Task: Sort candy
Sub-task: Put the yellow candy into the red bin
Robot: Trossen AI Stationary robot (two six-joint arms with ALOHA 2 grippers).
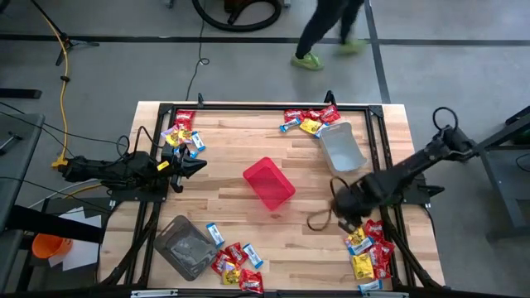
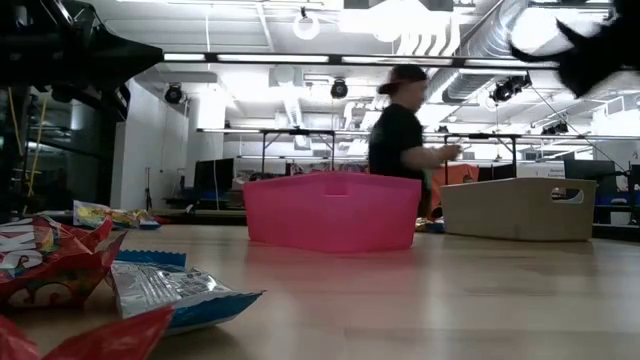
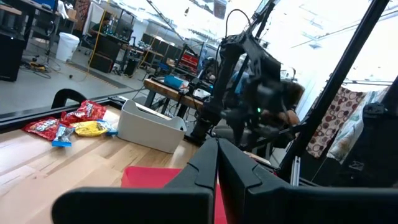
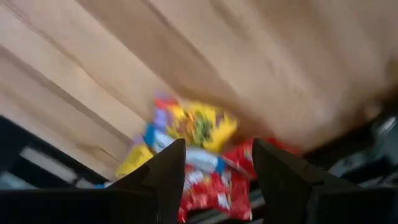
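Candy lies in several heaps of red, yellow and blue-and-white packets: far left (image 1: 184,132), far right (image 1: 310,120), near left (image 1: 236,265) and near right (image 1: 371,252). My right gripper (image 1: 348,217) is open and hovers at the far edge of the near-right heap. In the right wrist view its fingers (image 4: 214,165) stand either side of a yellow packet (image 4: 199,127) and red packets (image 4: 214,186) lying flat on the wood. My left gripper (image 1: 195,165) is shut and waits at the table's left, below the far-left heap; its fingers (image 3: 217,168) point toward the red bin (image 3: 155,177).
The red square bin (image 1: 269,184) sits mid-table. A grey tub (image 1: 341,147) stands far right, and a clear tub (image 1: 184,247) near left. A dark loop (image 1: 319,220) lies beside my right gripper. A person (image 1: 331,33) walks beyond the far edge. Bare wood lies between the bins.
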